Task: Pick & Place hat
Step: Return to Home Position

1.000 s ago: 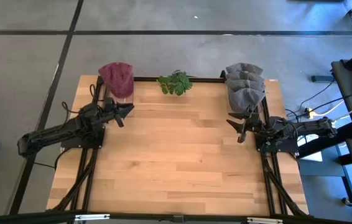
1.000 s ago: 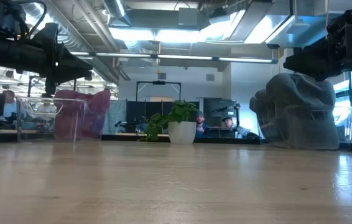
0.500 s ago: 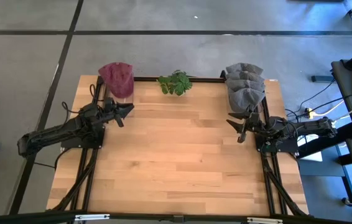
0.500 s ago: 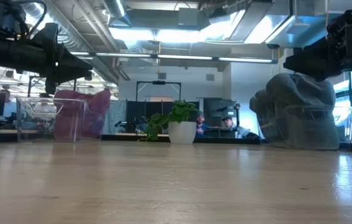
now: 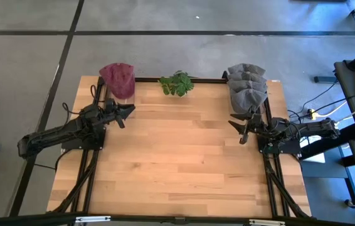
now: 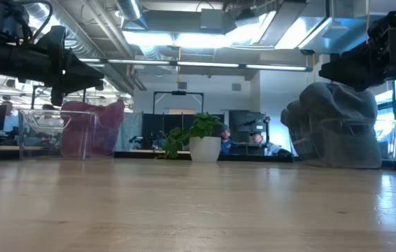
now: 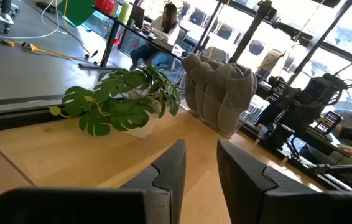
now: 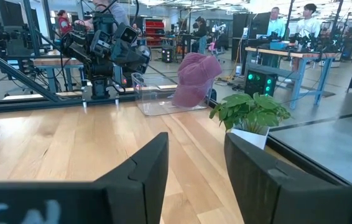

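Observation:
A stack of grey hats (image 5: pixel 247 86) sits at the table's far right corner; it also shows in the low view (image 6: pixel 334 126) and the left wrist view (image 7: pixel 218 93). A maroon hat (image 5: pixel 117 78) sits in a clear bin at the far left corner, seen in the right wrist view (image 8: pixel 195 78). My left gripper (image 5: pixel 129 110) hovers open and empty just near of the maroon hat. My right gripper (image 5: pixel 234 123) hovers open and empty just near of the grey stack. Both are held above the table.
A small potted plant (image 5: pixel 177 83) stands at the middle of the far edge. The clear bin (image 6: pixel 58 133) holds the maroon hat. The wooden tabletop (image 5: pixel 177 157) between the arms is bare. People sit at desks in the room beyond.

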Robot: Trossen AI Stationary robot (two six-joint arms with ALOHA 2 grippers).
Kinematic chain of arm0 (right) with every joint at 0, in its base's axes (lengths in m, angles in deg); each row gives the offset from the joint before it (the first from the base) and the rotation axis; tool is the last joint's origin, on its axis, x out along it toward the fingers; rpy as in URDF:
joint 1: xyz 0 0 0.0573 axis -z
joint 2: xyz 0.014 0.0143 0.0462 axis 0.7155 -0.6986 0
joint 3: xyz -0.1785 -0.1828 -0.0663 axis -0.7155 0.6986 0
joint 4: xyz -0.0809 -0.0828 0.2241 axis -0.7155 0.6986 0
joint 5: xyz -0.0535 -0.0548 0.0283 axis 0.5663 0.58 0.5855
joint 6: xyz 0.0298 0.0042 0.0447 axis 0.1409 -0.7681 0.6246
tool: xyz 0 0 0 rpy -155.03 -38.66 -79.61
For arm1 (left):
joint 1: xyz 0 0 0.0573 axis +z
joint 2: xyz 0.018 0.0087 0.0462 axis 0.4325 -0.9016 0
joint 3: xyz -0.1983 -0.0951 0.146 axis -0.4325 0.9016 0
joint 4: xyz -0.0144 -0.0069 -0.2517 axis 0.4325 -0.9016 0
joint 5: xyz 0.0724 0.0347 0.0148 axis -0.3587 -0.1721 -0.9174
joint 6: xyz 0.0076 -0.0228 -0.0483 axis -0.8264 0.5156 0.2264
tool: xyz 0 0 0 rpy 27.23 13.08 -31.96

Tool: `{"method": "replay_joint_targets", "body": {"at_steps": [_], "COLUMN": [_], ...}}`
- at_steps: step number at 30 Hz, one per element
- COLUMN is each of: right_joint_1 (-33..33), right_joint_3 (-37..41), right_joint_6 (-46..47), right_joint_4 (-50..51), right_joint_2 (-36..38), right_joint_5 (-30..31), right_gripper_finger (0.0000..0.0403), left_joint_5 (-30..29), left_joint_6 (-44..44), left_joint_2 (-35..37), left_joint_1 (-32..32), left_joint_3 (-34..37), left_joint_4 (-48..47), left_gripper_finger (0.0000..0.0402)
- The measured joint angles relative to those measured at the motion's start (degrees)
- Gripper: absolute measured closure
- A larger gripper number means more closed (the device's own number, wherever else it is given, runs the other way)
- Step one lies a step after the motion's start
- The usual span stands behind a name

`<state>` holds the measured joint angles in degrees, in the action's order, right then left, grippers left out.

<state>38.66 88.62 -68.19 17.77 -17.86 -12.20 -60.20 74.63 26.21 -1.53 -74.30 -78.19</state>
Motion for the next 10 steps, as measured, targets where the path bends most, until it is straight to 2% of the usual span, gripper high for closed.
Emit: {"method": "replay_joint_targets", "body": {"at_steps": [10], "right_joint_1": [0.0], "right_joint_3": [0.0], "right_joint_6": [0.0], "right_joint_4": [0.0], "right_joint_2": [0.0], "right_joint_5": [0.0], "right_gripper_finger": [0.0246], "left_joint_5": [0.0], "left_joint_6": [0.0], "left_joint_2": [0.0], "left_joint_1": [0.0], "left_joint_3": [0.0], "left_joint_4": [0.0], "left_gripper_finger": [0.0313]}}
